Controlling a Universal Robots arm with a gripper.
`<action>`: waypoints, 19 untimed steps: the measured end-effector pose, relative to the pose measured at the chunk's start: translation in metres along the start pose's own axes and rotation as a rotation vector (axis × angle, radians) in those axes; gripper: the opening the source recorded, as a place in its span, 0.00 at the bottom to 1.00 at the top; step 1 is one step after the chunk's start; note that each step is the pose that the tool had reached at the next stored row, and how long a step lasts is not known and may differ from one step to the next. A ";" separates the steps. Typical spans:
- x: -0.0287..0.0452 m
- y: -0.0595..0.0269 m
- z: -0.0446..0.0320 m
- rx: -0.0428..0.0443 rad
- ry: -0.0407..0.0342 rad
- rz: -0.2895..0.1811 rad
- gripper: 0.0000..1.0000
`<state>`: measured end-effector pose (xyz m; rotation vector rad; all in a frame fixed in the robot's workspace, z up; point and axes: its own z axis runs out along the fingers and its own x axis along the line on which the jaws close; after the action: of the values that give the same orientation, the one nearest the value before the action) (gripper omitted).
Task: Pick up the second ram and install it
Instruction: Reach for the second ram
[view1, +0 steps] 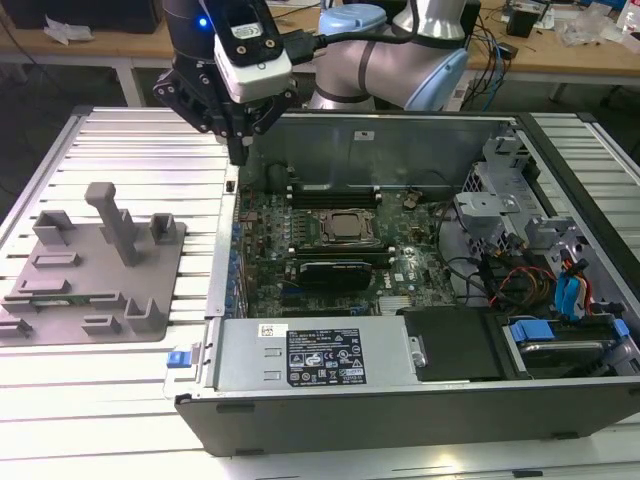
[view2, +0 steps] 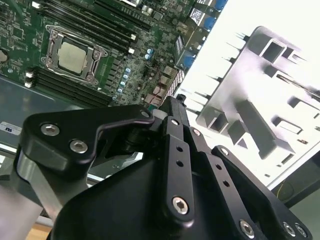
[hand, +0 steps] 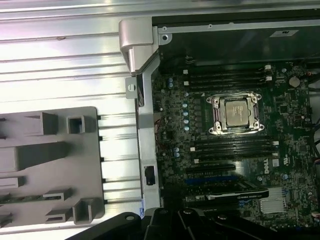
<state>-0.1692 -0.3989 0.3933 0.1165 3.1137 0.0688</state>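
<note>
The second ram (view1: 62, 297) is a narrow green stick lying flat in a slot near the front of the grey fixture plate (view1: 100, 330), at the exterior view's left; in the first wrist view the ram (hand: 20, 198) shows as a thin green strip. My gripper (view1: 238, 152) hangs over the back left corner of the open computer case, well apart from the ram. In the second wrist view my gripper (view2: 172, 105) has its fingers together with nothing between them. The motherboard's dark memory slots (hand: 227, 80) run along both sides of the CPU socket (hand: 236, 112).
The open case (view1: 400, 400) takes up the middle and right of the slatted table. A tall grey post (view1: 118, 222) and several blocks stand on the fixture plate. A black expansion card (view1: 335, 272) sits below the socket. Cables and drive bays (view1: 540, 270) crowd the case's right.
</note>
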 end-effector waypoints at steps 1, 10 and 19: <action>0.0015 -0.0001 0.0000 -0.0001 0.0000 0.000 0.08; 0.0109 -0.0008 -0.0003 -0.0001 0.0000 0.000 0.08; 0.0313 -0.0023 -0.0008 -0.0001 0.0000 0.000 0.08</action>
<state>-0.2006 -0.3988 0.3933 0.1166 3.1137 0.0689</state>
